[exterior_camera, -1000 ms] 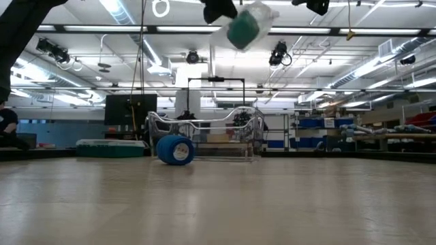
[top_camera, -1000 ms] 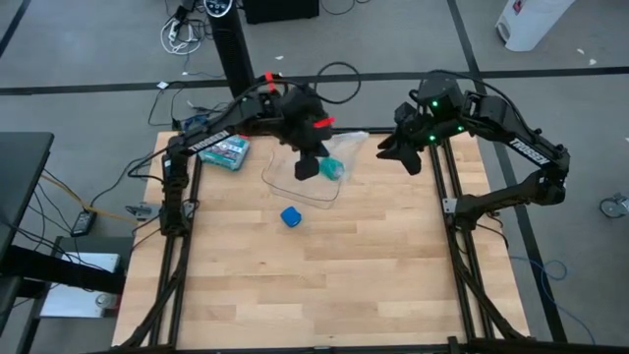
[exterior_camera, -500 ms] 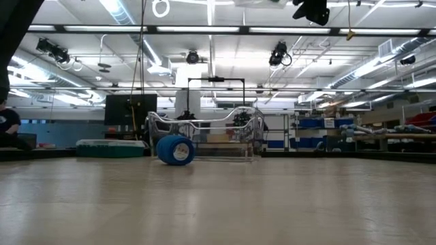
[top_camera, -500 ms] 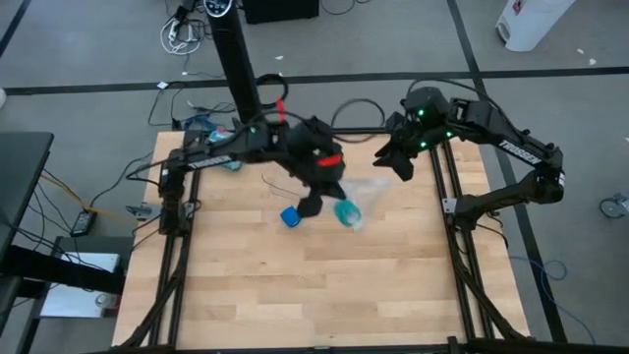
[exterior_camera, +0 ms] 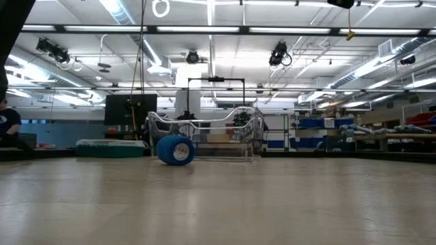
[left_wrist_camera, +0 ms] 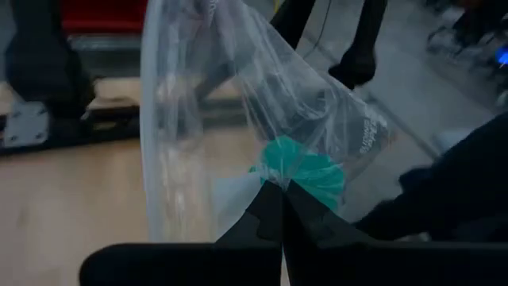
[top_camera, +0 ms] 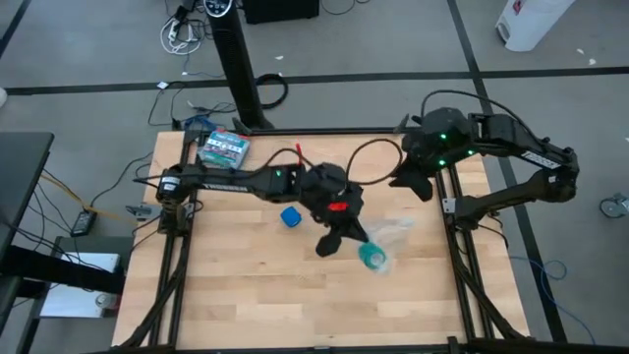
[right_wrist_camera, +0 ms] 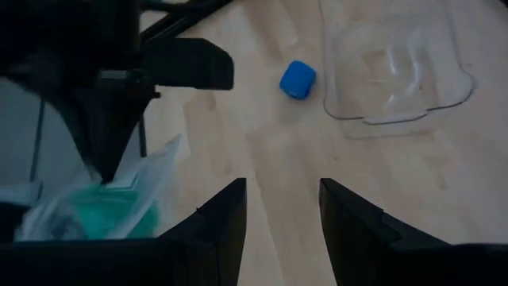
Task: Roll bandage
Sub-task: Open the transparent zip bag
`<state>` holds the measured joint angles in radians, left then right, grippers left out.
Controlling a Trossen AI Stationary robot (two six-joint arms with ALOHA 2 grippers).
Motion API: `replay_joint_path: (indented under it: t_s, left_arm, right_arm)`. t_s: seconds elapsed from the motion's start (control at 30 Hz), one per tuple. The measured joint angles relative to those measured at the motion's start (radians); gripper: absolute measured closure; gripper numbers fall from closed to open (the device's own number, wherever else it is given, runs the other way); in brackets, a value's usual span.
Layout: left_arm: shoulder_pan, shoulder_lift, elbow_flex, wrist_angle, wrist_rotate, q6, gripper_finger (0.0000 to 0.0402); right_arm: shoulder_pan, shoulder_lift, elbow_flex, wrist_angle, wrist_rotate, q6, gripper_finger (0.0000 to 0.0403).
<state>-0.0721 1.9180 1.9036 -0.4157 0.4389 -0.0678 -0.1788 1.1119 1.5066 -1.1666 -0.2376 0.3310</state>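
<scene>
Right now, as I read it from my end:

Bandage [top_camera: 290, 216]: already a small blue roll, resting on the counter [top_camera: 246, 295] near its middle, loose — nothing touches it. In the low view it stands on its rim, so its axis lies level with the counter.

Left gripper [top_camera: 331, 244]: jaws clenched on the edge of a clear plastic bag [top_camera: 386, 236] with a small green roll [top_camera: 372, 258] inside; the bag hangs from the pinch, out over the middle of the counter.

Right gripper [top_camera: 411, 180]: hovering near the right rear edge of the counter, jaws parted with nothing between them.

Key relation: the bandage sits just beside the left arm's wrist section, on the arm's front side, behind the left jaws and not in front of them. From the right jaws it lies well apart, across the counter toward the left. In the right wrist view the bandage is ahead of the open jaws, beside a clear plastic tray [right_wrist_camera: 394, 67].

Nearer arm: the left — but it is busy with the bag, so I judge the free right gripper the likelier one for any pick.

Tray: empty as far as I can tell.

Box [top_camera: 223, 149]: green-and-white, at the rear left corner, well clear of both jaws.
</scene>
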Motion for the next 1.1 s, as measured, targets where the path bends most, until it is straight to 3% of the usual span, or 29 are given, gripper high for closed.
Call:
replay_joint_path:
  t_s: [0.23, 0.4, 0.57, 0.77, 1.1]
  left_arm:
    - [-0.015, 0.0, -0.124, 0.317, -0.105, -0.193, 0.0401]
    - [-0.028, 0.0, -0.166, 0.494, -0.214, -0.305, 0.0401]
    - [-0.048, 0.0, -0.169, 0.528, -0.244, -0.357, 0.0401]
    - [-0.047, 0.0, -0.169, 0.529, -0.21, -0.438, 0.0401]
    - [-0.018, 0.0, -0.159, 0.507, -0.194, -0.478, 0.0401]
  right_arm:
    - [0.008, -0.007, 0.0, -0.105, -0.221, -0.173, 0.0253]
    - [0.008, -0.043, -0.018, -0.143, -0.295, -0.356, 0.0253]
    - [0.007, -0.079, -0.044, -0.124, -0.282, -0.462, 0.0253]
    - [0.031, -0.113, -0.047, 0.021, -0.279, -0.467, 0.0253]
    - [0.135, -0.1, -0.048, 0.116, -0.252, -0.493, 0.0254]
